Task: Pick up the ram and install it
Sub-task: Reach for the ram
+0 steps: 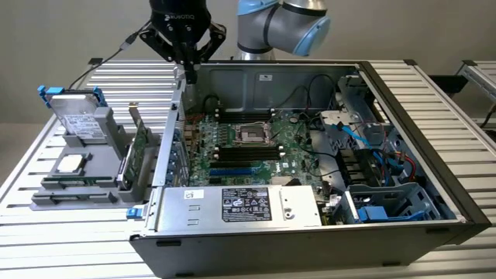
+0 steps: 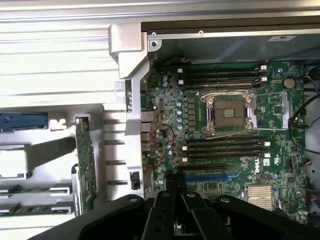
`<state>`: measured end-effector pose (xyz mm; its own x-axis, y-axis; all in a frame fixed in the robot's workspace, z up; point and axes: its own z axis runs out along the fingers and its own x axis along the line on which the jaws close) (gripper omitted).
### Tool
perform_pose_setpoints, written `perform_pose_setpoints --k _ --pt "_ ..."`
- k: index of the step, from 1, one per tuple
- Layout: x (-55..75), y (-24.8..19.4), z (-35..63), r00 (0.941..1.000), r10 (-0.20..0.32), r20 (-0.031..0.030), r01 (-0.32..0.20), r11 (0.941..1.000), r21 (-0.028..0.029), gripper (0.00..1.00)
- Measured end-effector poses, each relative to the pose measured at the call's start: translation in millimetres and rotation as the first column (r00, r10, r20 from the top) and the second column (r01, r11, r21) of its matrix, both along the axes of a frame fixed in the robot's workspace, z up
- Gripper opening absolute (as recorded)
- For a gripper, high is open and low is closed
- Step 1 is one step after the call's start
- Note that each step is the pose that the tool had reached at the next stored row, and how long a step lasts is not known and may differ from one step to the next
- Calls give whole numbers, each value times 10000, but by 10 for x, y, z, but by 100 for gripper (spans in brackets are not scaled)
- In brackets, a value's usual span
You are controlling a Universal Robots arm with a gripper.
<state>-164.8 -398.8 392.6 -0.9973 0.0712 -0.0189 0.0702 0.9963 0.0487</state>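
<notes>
My gripper (image 1: pixel 188 71) hangs above the back corner of the open computer case (image 1: pixel 403 192), on the exterior view's left, with its two fingers pressed together and nothing between them. In the wrist view the shut fingertips (image 2: pixel 176 181) hover over the motherboard (image 2: pixel 165 115) near its black memory slots (image 2: pixel 222 147). The ram (image 1: pixel 78 181) lies flat as a thin green strip in a slot of the grey holder (image 1: pixel 46 200) outside the case, well away from the gripper. It also appears at the wrist view's edge as the ram (image 2: pixel 30 210).
On the grey holder stand a wide green expansion card (image 1: pixel 139 148) and a silver hard drive with blue clips (image 1: pixel 78 119); a square chip (image 1: pixel 69 164) lies flat. Inside the case are the power supply (image 1: pixel 240 206), cables and a drive cage (image 1: pixel 387 203).
</notes>
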Motion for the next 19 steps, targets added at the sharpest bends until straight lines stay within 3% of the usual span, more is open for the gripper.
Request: perform_pose_setpoints --k 19 --pt "-864 0 -2 10000 0 1 0 10000 1 10"
